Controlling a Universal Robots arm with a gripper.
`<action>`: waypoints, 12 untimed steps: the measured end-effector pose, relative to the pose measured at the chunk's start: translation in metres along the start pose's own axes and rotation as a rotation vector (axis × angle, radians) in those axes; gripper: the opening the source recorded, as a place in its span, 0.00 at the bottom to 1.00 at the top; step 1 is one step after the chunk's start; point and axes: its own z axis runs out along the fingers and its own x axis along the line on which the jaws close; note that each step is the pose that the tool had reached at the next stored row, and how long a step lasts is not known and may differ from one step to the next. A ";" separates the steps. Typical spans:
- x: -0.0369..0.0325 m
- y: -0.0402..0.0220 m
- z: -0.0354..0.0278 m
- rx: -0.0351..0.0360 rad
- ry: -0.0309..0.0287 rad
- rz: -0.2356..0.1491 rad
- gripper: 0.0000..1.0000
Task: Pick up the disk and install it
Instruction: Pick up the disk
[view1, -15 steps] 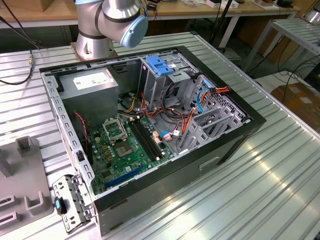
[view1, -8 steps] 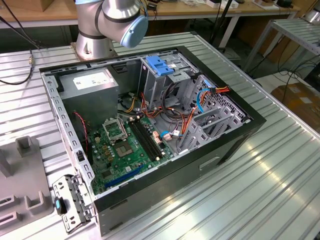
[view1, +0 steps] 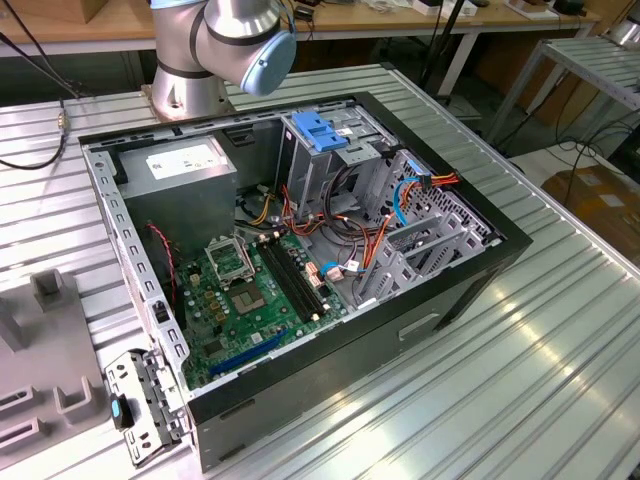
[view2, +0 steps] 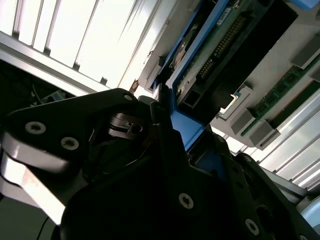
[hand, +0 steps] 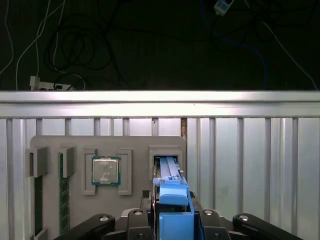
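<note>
First wrist view showed you the end effector (hand: 173, 222) apparently closed on the flat silver-grey disk with blue plastic side rails (hand: 173, 200). The fingers pinched across its thickness at the blue plastic, likely to spare the circuit board. The disk stood on edge in a slot of the grey moulded holder tray (hand: 135, 145) on the ribbed metal table (hand: 250, 150), upright for gripping. The open black computer case (view1: 440, 300) lay at the exterior view's centre, its bays accessible.
</note>
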 end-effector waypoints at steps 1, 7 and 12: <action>0.0000 0.0000 0.0000 0.0000 0.0000 -0.001 0.37; 0.0006 0.0000 0.0000 0.0000 0.0000 -0.001 0.37; 0.0042 0.0000 -0.0001 -0.0001 0.0000 -0.002 0.37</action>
